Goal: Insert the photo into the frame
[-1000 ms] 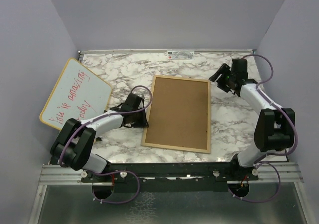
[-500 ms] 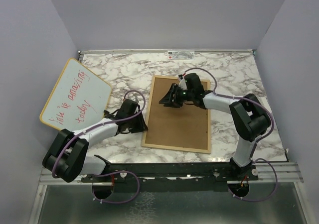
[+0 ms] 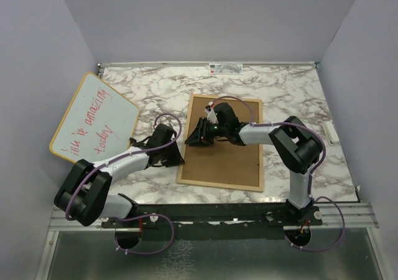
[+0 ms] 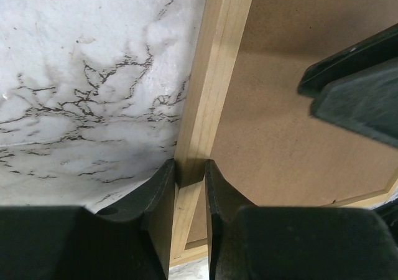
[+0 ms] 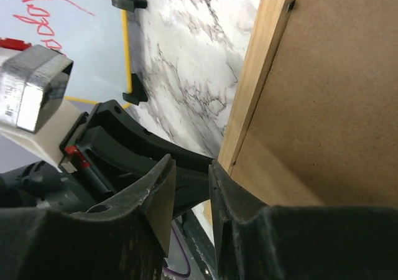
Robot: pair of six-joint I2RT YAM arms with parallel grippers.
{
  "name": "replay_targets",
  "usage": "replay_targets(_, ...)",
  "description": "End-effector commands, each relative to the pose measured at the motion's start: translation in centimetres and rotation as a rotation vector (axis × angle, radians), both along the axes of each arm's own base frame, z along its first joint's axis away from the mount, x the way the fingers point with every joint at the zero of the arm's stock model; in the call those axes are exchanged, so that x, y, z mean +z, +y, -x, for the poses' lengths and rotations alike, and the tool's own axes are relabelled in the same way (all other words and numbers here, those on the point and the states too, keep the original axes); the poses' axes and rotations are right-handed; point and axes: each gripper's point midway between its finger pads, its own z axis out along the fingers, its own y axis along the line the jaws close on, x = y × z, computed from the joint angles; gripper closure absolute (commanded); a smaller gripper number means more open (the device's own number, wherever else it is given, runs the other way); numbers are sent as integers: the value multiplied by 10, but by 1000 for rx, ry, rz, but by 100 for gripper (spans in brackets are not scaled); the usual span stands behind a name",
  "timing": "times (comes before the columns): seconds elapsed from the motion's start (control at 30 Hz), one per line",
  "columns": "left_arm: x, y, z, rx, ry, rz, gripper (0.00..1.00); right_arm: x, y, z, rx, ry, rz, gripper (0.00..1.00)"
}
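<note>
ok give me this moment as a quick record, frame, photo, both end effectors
frame: face down on marble table, brown backing board in it
photo: not in view
left end effector: clamped on frame's left rail
right end effector: low over frame's left side, jaws slightly apart, nothing between them
whiteboard: far left, red writing

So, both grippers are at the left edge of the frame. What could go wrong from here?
1. The right gripper sits very close to the left gripper, so their fingers could collide.
2. The left gripper pinches only the thin wooden rail of the frame. Lifting from there may let it slip or twist.
</note>
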Motion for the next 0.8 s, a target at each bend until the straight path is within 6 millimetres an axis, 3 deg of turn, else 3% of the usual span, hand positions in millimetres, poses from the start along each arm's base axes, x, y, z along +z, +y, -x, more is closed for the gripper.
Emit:
replay_targets(0.0, -61, 61, 62, 53, 264, -319, 89, -16, 6, 15, 38, 30, 1, 69)
replay_targets(0.13, -64, 62, 63, 68, 272, -341, 93, -24, 10, 21, 47, 39, 14, 75)
replay_targets(0.27, -64, 61, 63, 73, 276, -345, 97, -30, 9, 13, -12, 31, 50, 77)
replay_targets(0.37, -64, 61, 65, 65, 282, -342, 98, -28, 9, -5, -71, -2, 91, 76)
replay_targets(0.6, -64, 60, 65, 50, 284, -341, 100, -22, 3, -66, -277, -60, 176, 60)
replay_targets(0.77, -64, 60, 65, 44, 282, -342, 100, -24, 7, -86, -290, -67, 175, 63)
